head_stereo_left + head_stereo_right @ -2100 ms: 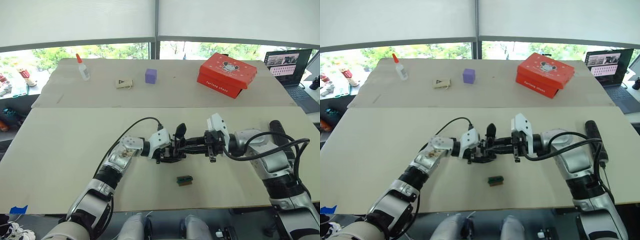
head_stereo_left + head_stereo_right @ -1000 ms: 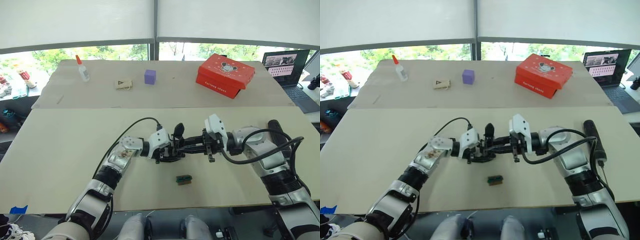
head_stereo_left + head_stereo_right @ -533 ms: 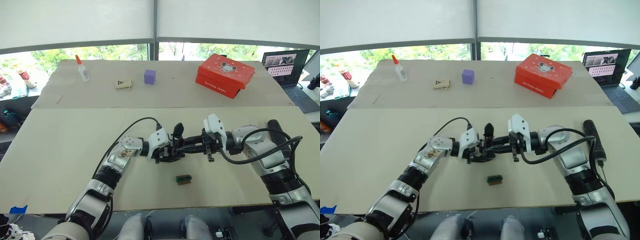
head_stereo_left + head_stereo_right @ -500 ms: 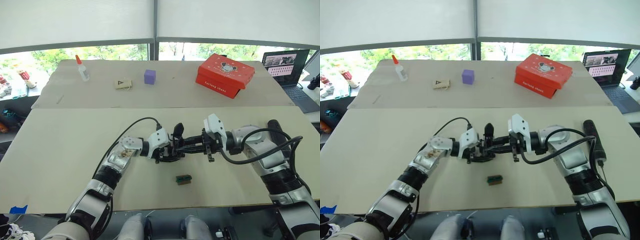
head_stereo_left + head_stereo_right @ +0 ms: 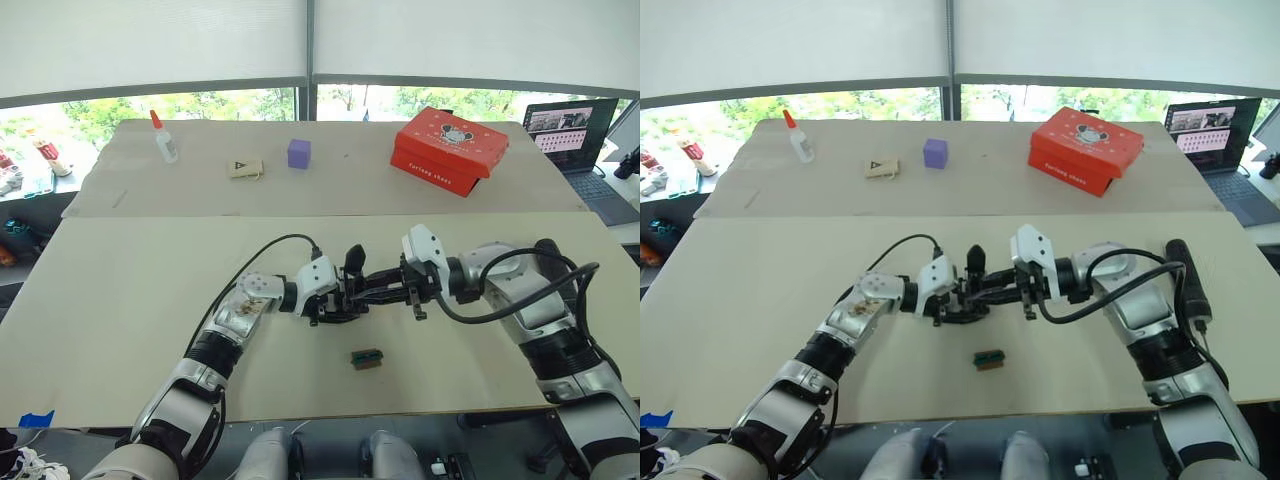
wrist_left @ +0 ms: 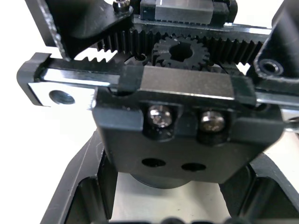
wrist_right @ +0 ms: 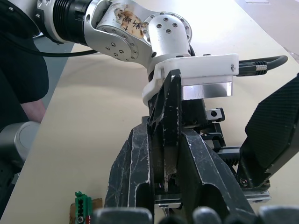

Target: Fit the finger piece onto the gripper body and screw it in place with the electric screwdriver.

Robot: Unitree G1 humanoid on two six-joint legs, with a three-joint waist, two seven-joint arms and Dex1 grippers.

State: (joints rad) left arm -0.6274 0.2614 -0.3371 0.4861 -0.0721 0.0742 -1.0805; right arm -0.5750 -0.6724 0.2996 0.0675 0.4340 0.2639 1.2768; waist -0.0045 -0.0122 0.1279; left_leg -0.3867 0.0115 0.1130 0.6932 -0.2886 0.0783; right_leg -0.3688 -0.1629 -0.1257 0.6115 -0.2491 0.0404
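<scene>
Change since a moment ago is slight: the right forearm has swung inward and the right wrist has crept a little further toward the left one, while the parts on the table sit where they were.

Starting at the left, the left gripper (image 5: 335, 297) is clamped on the gripper body (image 6: 173, 112), holding it just above the table (image 5: 120, 300) near the middle of the front board. Its wrist view looks straight at the body's rack teeth, central gear and two screw heads, with the black fingers (image 6: 74, 200) pressed against the body's sides. A pointed black finger (image 5: 353, 262) of the body sticks upward.

Just to the right, the right gripper (image 5: 372, 291) is squeezed onto the finger piece (image 7: 166, 140), a thin black wedge pinched between its pads and pushed against the body. The small inward creep suggests the piece is being seated rather than merely presented; I judge the fitting step underway and not finished.

A small green-and-brown block (image 5: 367, 358) lies nearer the front edge, apart from both grippers.

Furthest right, the electric screwdriver (image 5: 1185, 278) lies untouched near the right edge, so screwing has not begun, and one hand must let go to fetch it.
</scene>
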